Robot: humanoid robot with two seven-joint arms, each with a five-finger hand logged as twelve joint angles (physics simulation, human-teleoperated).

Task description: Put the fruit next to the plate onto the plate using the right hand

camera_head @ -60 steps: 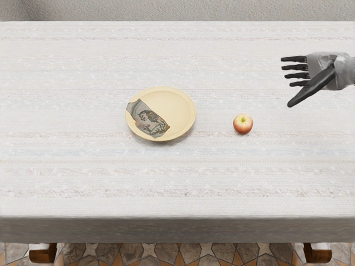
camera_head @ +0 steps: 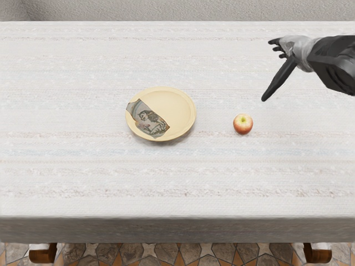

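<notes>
Apple (camera_head: 242, 123) sits on the table (camera_head: 83, 177), to the right of the plate (camera_head: 173, 104) and clear of its rim, with a strip of bare cloth between them. It looks small, round and firm, so it should be light and stiff enough to squeeze without harm, though the smooth skin and curved sides will probably let it roll or slip out of a shallow pinch (the cloth gives it little to catch on). My judgement is that the safest hold comes from above, with fingers wrapping its widest part on opposite sides, thumb against the others.

The right hand (camera_head: 289, 51) hangs over the far right of the table, beyond the apple and well apart from it, its arm entering from the right edge. Its fingers (camera_head: 275, 81) are spread and hold nothing; one long digit slants down and left toward the fruit while the shorter ones point left. Nothing is touched. The plate carries only a printed patch on its near left part.
</notes>
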